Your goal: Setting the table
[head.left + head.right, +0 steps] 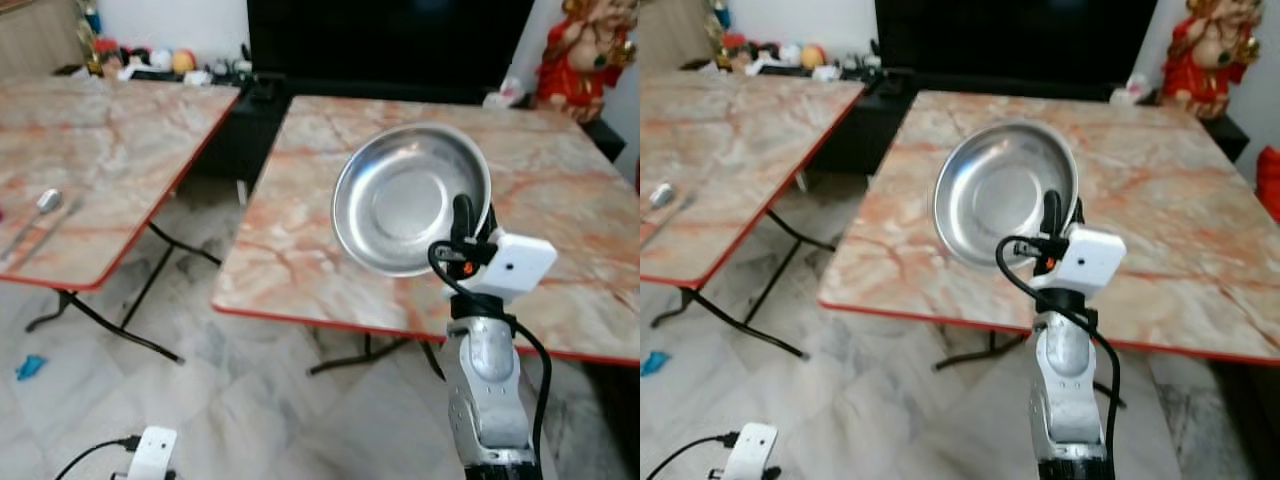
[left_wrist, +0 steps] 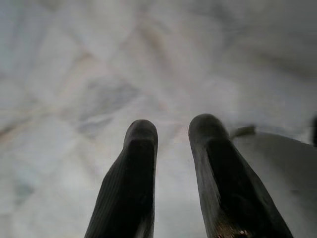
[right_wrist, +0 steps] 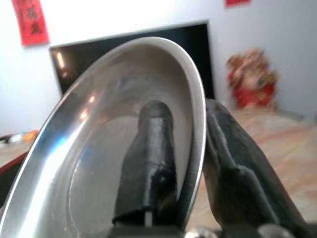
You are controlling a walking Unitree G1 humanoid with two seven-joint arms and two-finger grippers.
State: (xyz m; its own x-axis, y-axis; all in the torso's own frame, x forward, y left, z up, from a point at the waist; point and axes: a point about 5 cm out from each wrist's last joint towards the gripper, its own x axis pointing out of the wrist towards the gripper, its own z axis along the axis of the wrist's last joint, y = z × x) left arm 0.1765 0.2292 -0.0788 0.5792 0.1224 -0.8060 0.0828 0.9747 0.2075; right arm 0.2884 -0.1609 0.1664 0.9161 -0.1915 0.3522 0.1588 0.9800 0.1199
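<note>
Rim-gripping is how I am carrying the round shiny steel dish (image 1: 410, 198); my right gripper (image 1: 467, 215) is pinching its edge, one finger inside and one behind, tilting it above the pink marble-patterned folding table (image 1: 560, 180); my left gripper (image 2: 173, 163) is hanging slack and parted, grasping nothing; its arm is mostly cut off.

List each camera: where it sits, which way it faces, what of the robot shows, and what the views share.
Left eye view: on the head, facing forward and down at the nearer marble table; right arm raised.
Right eye view: same head, same scene.
Left wrist view: on the left wrist, facing the floor past the left gripper.
Right wrist view: on the right wrist, along the right gripper.
Shared: the steel bowl, its rim pinched by the right gripper.
</note>
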